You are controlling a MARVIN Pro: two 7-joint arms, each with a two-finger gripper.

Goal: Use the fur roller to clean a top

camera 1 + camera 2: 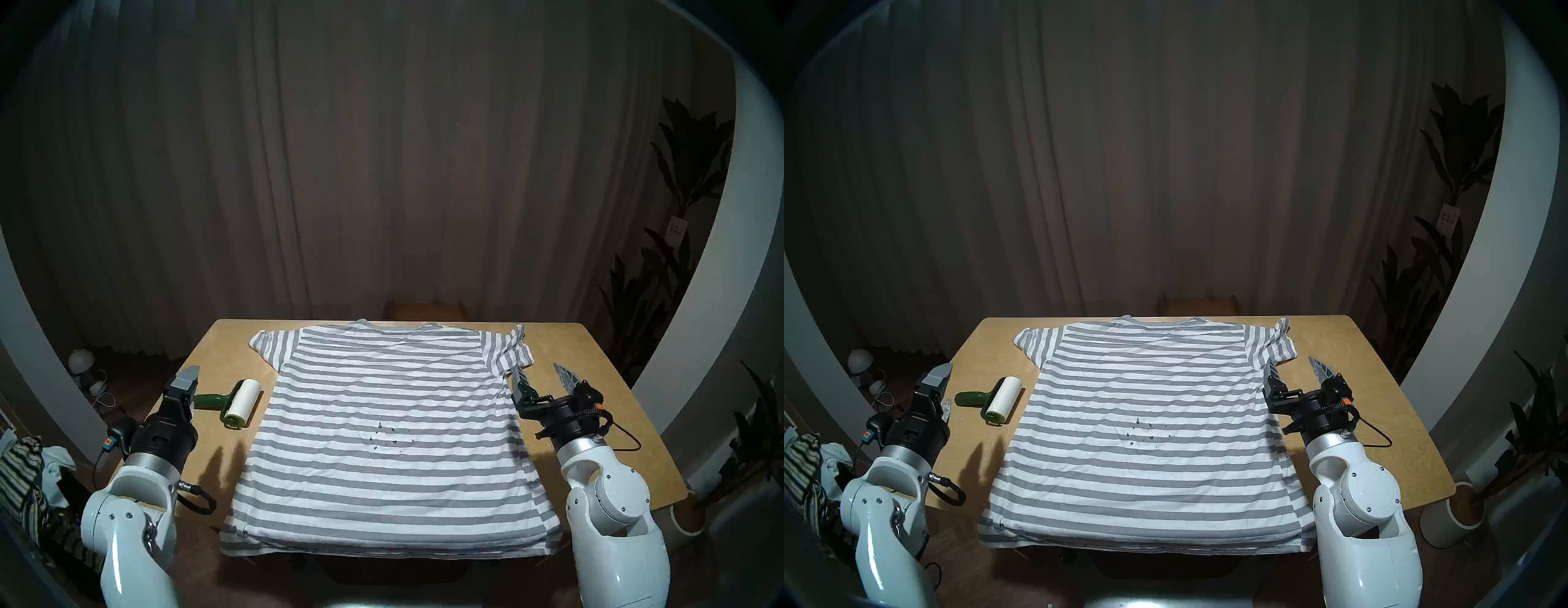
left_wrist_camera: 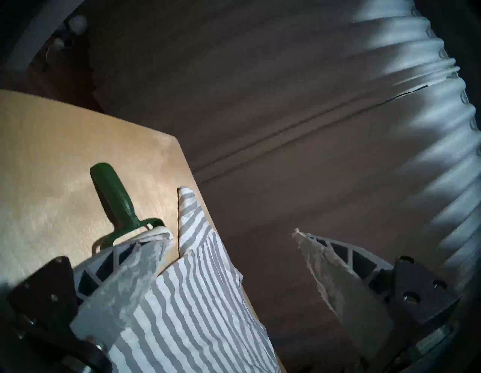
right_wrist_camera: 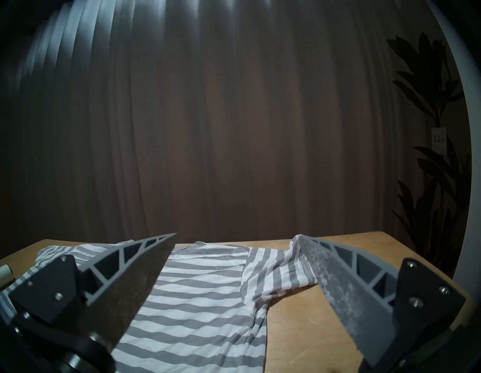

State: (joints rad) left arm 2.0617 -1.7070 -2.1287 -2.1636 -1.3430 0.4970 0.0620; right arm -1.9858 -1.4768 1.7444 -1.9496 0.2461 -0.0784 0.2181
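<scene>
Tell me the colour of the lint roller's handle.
Dark green; the lint roller's handle shows best in the left wrist view.

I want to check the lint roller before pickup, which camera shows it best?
The head stereo left view: the whole lint roller lies unobstructed on the table beside the striped T-shirt. Head stereo right matches it. The left wrist view shows the green handle; a finger hides the roll. The right wrist view catches only its end.

Both grippers, left (image 1: 189, 378) and right (image 1: 541, 375) (level), gape empty.
</scene>
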